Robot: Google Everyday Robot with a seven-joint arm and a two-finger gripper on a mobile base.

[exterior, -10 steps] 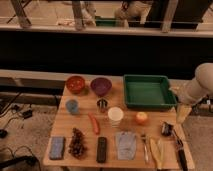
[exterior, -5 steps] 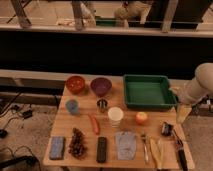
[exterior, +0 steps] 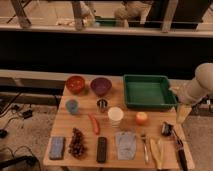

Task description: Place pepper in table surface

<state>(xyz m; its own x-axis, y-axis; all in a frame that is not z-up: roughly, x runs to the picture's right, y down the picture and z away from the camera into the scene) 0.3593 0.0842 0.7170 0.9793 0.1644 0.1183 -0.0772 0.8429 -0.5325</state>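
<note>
Wooden desk [exterior: 67,125] below a dark wall, crowded with small items. At its right edge the end effector [exterior: 183,113] hangs just beside a green tray [exterior: 148,91]; it is wide apart. Moving left come an orange fruit [exterior: 142,118], then a white cup [exterior: 115,116]. The pepper [exterior: 94,124] lies flat on the desk beyond them, seemingly already placed, with a grape bunch [exterior: 77,142] near.

Table surface [exterior: 85,136] bears pepper [exterior: 94,124], green tray [exterior: 126,93], orange [exterior: 142,118]; gripper [exterior: 183,114] at right edge.
</note>
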